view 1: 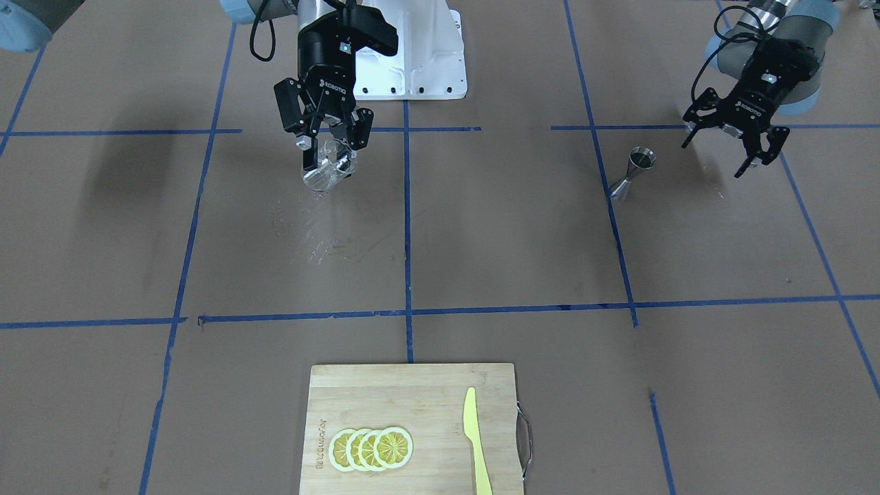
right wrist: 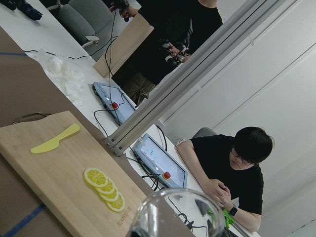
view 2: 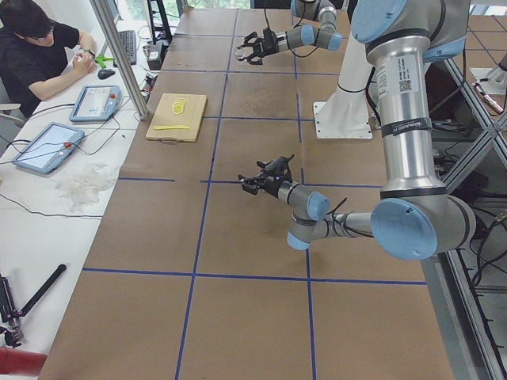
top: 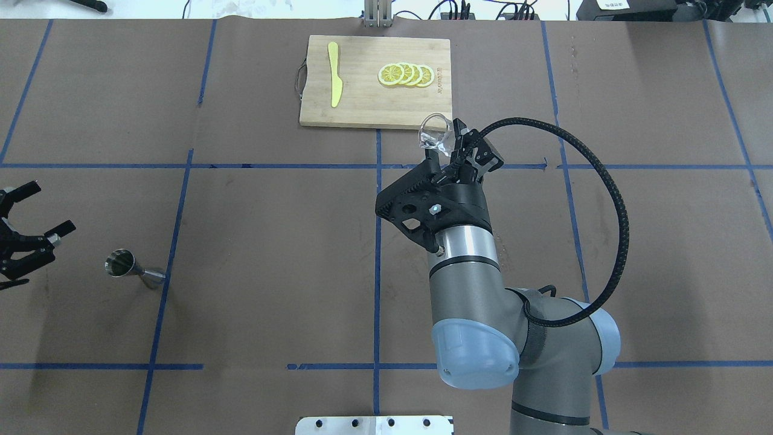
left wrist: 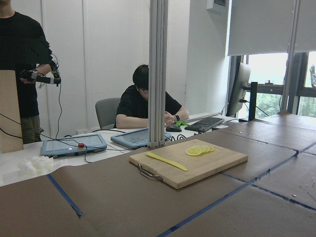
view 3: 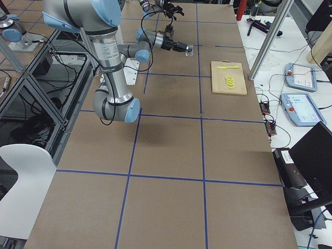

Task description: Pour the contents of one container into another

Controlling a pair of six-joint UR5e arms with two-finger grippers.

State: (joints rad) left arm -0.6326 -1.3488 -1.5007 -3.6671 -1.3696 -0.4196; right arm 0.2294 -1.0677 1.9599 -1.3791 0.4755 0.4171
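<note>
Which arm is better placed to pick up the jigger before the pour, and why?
The left. Its open left claw hovers empty right beside the jigger, which stands on the table. The right claw is shut on the glass cup, raised far across the table.

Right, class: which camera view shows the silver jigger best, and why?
The exterior front-facing view: the jigger stands unobstructed, its whole hourglass outline and open top visible. The overhead exterior view shows it almost as well. In the side views I cannot make it out; neither wrist view shows it.
</note>
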